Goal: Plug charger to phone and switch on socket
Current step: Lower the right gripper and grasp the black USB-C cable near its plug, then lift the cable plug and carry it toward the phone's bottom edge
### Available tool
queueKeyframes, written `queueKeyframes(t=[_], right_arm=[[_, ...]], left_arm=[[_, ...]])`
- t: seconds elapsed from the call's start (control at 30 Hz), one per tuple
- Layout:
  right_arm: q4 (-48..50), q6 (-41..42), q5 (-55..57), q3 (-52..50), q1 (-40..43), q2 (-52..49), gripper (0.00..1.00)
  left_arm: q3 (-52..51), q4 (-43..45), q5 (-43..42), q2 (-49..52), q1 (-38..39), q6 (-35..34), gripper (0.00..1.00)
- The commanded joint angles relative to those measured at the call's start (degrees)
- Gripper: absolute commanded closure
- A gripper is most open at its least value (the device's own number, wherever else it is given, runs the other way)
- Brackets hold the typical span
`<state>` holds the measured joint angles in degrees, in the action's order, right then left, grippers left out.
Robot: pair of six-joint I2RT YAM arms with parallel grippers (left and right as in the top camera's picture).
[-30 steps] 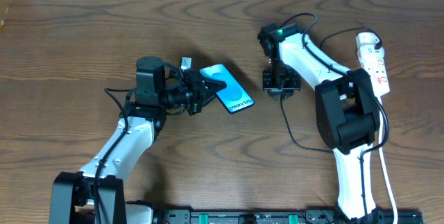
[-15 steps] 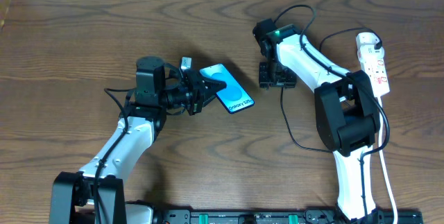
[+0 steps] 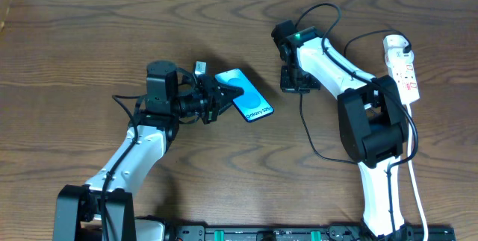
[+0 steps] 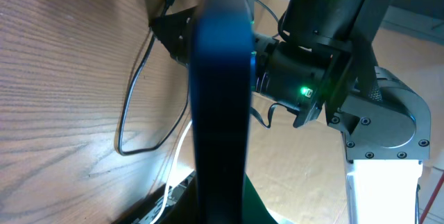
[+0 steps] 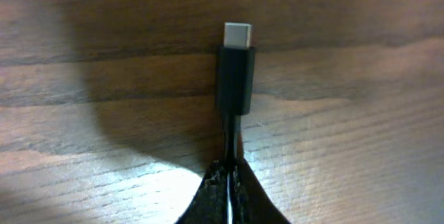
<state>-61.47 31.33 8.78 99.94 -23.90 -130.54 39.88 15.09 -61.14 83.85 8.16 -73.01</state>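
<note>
Left tool [image 3: 218, 97] unmoved over the last second, clamped on the phone [image 3: 245, 94], which it holds tilted, screen up. Right of the phone, the right tool [image 3: 293, 81] has edged slightly closer, pinched shut on the charger [image 5: 236, 68] just behind its plug tip. Plug not yet mated. Socket [image 3: 404, 68] lies far right of the phone, untouched.

On my right wrist feed I see the charger [image 5: 235, 78] plug lying straight up the frame, its silver tip toward 12 o'clock and its black housing just below. The thin cable runs down to 6 o'clock, where the right gripper [image 5: 229, 182] has its dark fingertips pinched together on it. The wooden table [image 5: 361, 127] fills the background, shadowed toward 10 o'clock, with glare near 7 o'clock.
</note>
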Motion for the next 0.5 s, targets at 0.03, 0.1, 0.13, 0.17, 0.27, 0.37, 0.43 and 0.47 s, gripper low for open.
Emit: queueKeyframes(t=[0.03,0.1,0.13,0.17,0.27,0.37,0.43,0.47], right_arm=[[-0.04,0.26,-3.41,-2.45,0.79,-4.33,0.99],[-0.09,-1.49,-6.67,-2.45,1.29,-3.87,0.99],[-0.11,-2.75,-8.63,-2.45,1.60,-3.34,0.99],[-0.20,-4.04,-10.62,-2.45,1.92,-2.73,0.99],[-1.03,-9.31,-17.73,-2.45,3.39,0.55,0.99],[-2.75,-14.47,-22.77,-2.45,5.46,5.53,0.99],[-4.61,-17.42,-24.24,-2.45,6.86,9.51,0.99],[-5.64,-18.86,-24.68,-2.45,7.54,11.63,0.99]], left_arm=[[1.27,0.00,-0.79,-0.28,0.00,1.22,0.92],[1.27,0.07,-0.79,-0.26,0.00,1.25,0.93],[1.27,0.11,-0.79,-0.26,0.00,1.25,0.92],[1.27,0.52,-0.81,-0.24,0.00,1.25,0.92],[1.33,4.26,-1.01,0.28,0.00,1.09,0.93],[2.56,7.85,-1.29,1.84,0.00,0.31,0.93],[4.17,9.53,-1.62,3.48,0.02,0.35,0.93],[4.98,10.19,-2.10,4.39,0.02,0.33,0.92]])
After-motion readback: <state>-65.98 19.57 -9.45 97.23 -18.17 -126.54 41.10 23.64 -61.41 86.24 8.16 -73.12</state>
